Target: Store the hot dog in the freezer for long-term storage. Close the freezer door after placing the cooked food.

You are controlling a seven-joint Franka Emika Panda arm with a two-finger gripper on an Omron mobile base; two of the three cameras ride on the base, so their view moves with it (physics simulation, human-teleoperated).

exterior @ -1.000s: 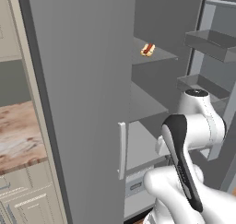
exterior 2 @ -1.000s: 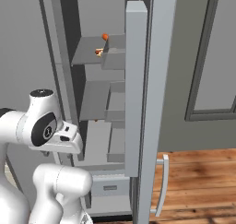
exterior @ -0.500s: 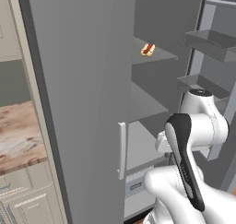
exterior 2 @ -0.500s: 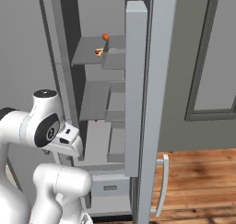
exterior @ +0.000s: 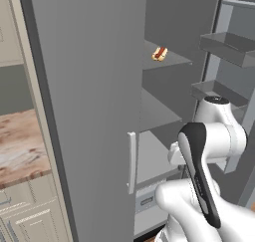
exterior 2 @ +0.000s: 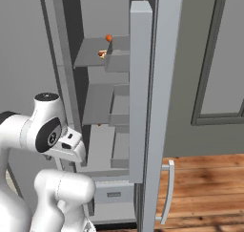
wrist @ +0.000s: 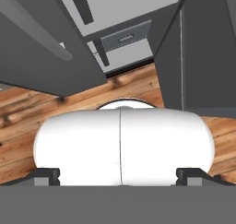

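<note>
The hot dog (exterior: 160,53) lies on an upper grey shelf inside the open freezer (exterior: 164,111), and shows again as the hot dog (exterior 2: 102,54) on that shelf. The freezer door (exterior: 228,46) stands swung open on the right, its grey shelf bins facing inward; in the right base view the freezer door (exterior 2: 161,83) is seen edge-on. My gripper (wrist: 118,176) points down at the wooden floor, open, with nothing between its fingertips (wrist: 46,174). The hand (exterior 2: 71,147) hangs low in front of the lower shelves, well below the hot dog.
A tiny round red item (exterior 2: 109,37) sits behind the hot dog on the same shelf. The plain grey door (exterior: 84,111) with its pale handle (exterior: 131,162) stands shut at left. A drawer (wrist: 126,38) sits at the freezer's bottom. Wooden floor (exterior 2: 205,178) spreads to the right.
The hand has sunk a little and the arm's upper joint has shifted slightly. The hot dog and both doors stay where they were.
</note>
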